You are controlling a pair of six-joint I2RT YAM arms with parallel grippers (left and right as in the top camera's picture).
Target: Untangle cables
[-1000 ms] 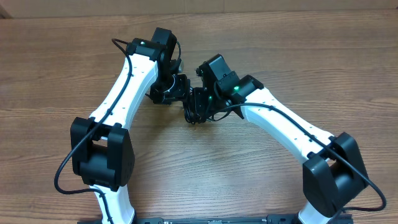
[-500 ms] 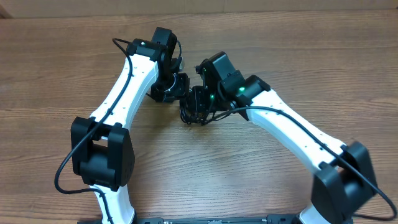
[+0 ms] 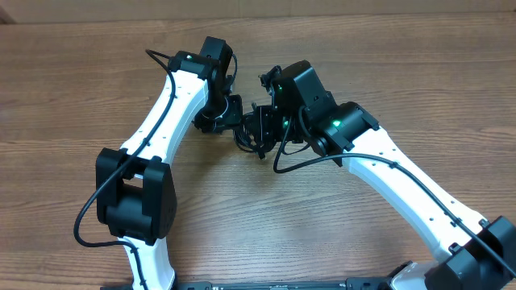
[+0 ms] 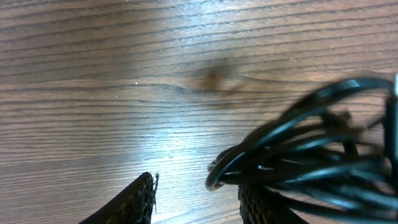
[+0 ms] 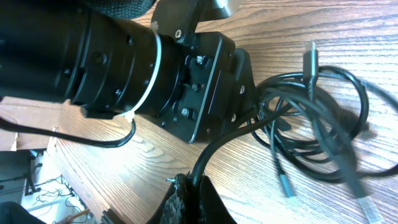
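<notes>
The cables (image 5: 311, 127) are thin black cords tangled in one loose bundle hanging above the wooden table, with small plug ends sticking out. My right gripper (image 5: 194, 198) is shut on one strand that rises out of its jaws toward the bundle. In the left wrist view the cables (image 4: 305, 165) lie over my right-hand finger (image 4: 264, 205), and a loop end pokes into the gap. My left gripper (image 4: 196, 200) is open. From overhead both grippers meet at the cables (image 3: 251, 143): the left gripper (image 3: 236, 121) on the left, the right gripper (image 3: 263, 129) on the right.
The left arm's black wrist housing (image 5: 186, 81) fills the upper left of the right wrist view, close against the bundle. Thicker black arm cables (image 3: 284, 163) hang beside the right arm. The wooden table (image 3: 387, 64) extends all around.
The right arm has lifted its gripper, while the bundle has stayed roughly in place. The left arm has stayed almost in place.
</notes>
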